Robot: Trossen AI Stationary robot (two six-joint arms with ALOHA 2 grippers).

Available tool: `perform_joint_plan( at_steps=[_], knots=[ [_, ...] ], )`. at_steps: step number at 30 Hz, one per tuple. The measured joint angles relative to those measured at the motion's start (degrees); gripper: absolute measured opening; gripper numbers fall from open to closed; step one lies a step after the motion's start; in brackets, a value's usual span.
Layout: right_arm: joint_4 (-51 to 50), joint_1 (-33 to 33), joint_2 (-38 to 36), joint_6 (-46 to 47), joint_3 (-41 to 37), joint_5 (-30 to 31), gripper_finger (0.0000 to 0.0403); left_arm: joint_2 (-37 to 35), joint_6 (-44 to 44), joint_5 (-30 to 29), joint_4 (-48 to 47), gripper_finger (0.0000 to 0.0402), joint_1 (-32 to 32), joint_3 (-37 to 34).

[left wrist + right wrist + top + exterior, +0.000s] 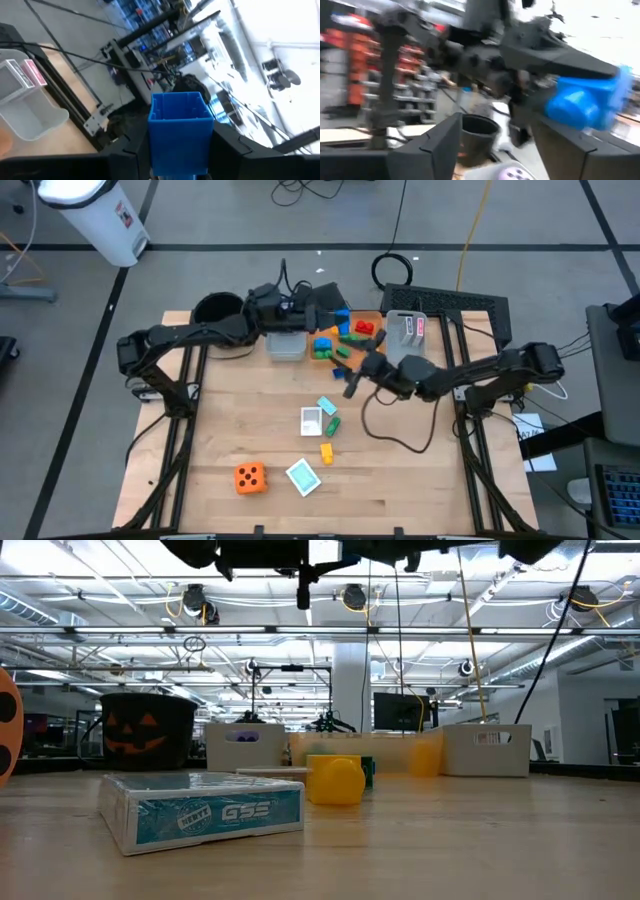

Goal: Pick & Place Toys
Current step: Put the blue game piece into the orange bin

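Left gripper (180, 170), upper centre, jaws clamping a blue brick (180, 131) above the bins (285, 345). Right gripper (352, 385) jaws parted, empty (mid-desk). Brick could drop outside if released off-target.

Teal card box (203, 812) near desk front edge: side reads "GSS" in large white letters; small slanted label beside it illegible.

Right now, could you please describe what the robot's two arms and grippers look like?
Both arms are dark, nearly black, built of jointed tubular links. The left gripper and right gripper each end in two flat, angular, matte black fingers. A thin black cable loops beneath the right arm.
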Motion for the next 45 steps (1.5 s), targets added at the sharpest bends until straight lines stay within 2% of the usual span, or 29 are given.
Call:
perform_joint_plan(
  at_steps=[4, 7, 10, 15, 19, 37, 45],
  knots=[
    [-0.05, 0.06, 1.93, -0.07, 2.11, 9.17, 0.0274, 0.01, 0.1, 0.33, 1.91, 0.0139, 0.42, 0.0],
    [0.56, 0.2, 1.72, -0.91, 2.67, 12.53, 0.03, 0.01, 0.23, 0.78, 2.53, 0.0144, 0.69, 0.0],
    [0.61, 1.15, 1.22, -1.95, 2.65, 16.82, 0.0322, 0.01, 0.12, -1.34, 2.37, 0.0144, 0.86, 0.02],
    [3.22, 1.02, 1.17, -3.95, 2.65, 17.89, 0.034, 0.36, 0.1, -3.17, 2.33, 0.0137, 0.59, 0.02],
    [5.76, 0.28, 1.76, -4.11, 2.67, 16.72, 0.0337, 1.37, -1.11, -3.6, 2.62, 0.0139, 0.48, 0.02],
    [5.72, -3.1, 1.83, -3.96, 2.61, 16.48, 0.0322, 2.43, -2.42, -1.04, 4.83, 0.0146, -0.64, 0.02],
    [5.56, -3.1, 1.85, -3.96, 2.61, 16.01, 0.0278, 2.43, -1.9, -0.66, 4.05, 0.0141, -0.64, 0.02]
  ],
)
